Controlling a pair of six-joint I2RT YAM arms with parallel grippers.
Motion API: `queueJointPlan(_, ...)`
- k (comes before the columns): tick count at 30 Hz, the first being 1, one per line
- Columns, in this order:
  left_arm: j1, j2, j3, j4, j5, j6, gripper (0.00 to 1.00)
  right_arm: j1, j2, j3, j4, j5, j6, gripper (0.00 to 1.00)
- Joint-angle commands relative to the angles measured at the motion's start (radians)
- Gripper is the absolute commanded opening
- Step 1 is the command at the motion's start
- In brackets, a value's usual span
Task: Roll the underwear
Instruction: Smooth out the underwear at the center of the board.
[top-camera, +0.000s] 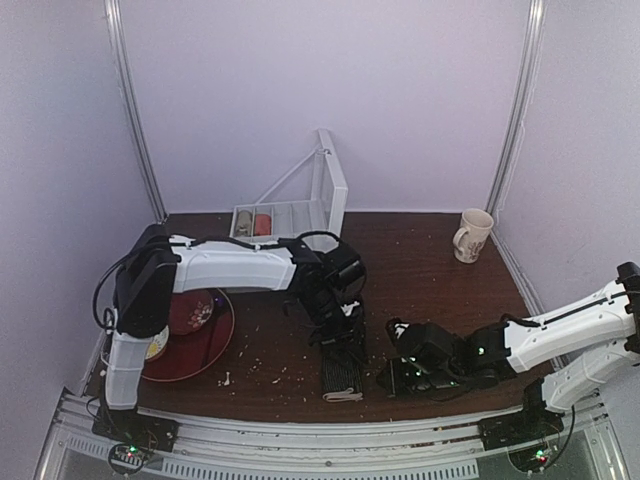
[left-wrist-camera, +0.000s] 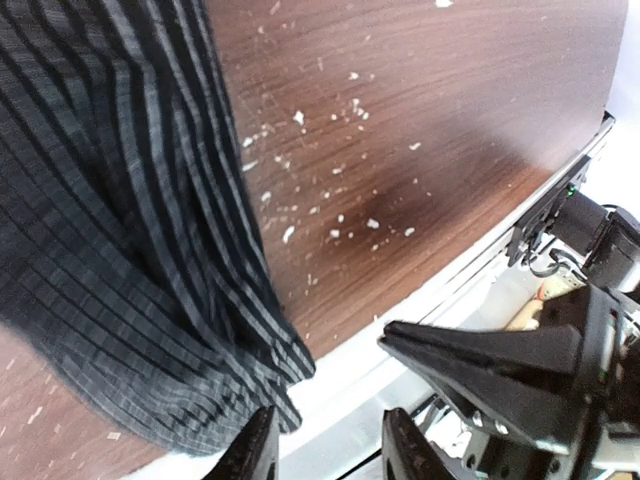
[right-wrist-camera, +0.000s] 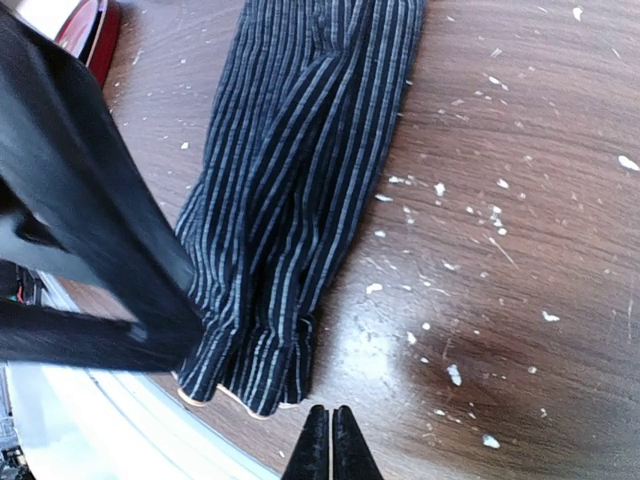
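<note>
Wooden table (top-camera: 430, 290), striped underwear (top-camera: 341, 370), red tray (top-camera: 224, 342), mug (top-camera: 472, 236)

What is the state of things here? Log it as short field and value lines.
underwear: long folded strip, flat at the near edge of the table, not rolled
left gripper: open, above the strip, holding nothing
right gripper: shut, empty, beside the strip
elsewhere: red plate, mug

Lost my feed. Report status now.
Left gripper open over underwear. Right gripper shut, beside it. Underwear flat, folded strip, not rolled. Only white specks around.
</note>
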Motion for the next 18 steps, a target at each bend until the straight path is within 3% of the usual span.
queueJointPlan(1, 0.022, -0.112, 0.005, -0.079, -0.094, 0.031, 0.48, 0.004, 0.006, 0.020, 0.034, -0.017, -0.044, 0.00)
queueJointPlan(7, 0.063, -0.247, -0.149, -0.094, -0.207, 0.035, 0.48, 0.003, 0.089, 0.134, 0.039, -0.077, -0.113, 0.00)
queueJointPlan(18, 0.081, -0.295, -0.269, -0.028, -0.198, 0.002, 0.47, -0.006, 0.233, 0.233, 0.064, -0.164, -0.134, 0.00)
